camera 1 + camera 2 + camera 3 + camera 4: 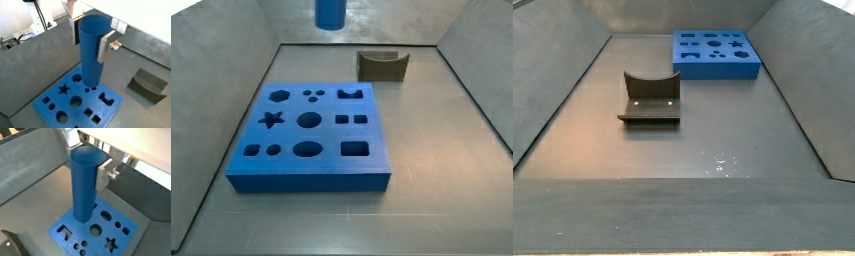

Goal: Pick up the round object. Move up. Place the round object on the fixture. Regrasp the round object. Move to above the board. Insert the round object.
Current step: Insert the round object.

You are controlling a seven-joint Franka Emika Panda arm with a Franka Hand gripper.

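My gripper (90, 37) is shut on the round object (90, 55), a smooth blue cylinder peg that hangs upright between the silver fingers in both wrist views (83, 188). The peg's lower end hovers above the board (53, 107), a thick blue slab with star, round, square and oval holes. In a side view only the peg's lower end (329, 12) shows at the top edge, high above the far end of the board (305, 180); the gripper itself is out of that view. The dark fixture (382, 66) stands empty beyond the board.
Grey walls enclose the grey floor. The fixture (649, 100) stands in mid-floor with the board (714, 68) behind it. The fixture also shows in both wrist views (147, 85) (10, 245), off to the board's side.
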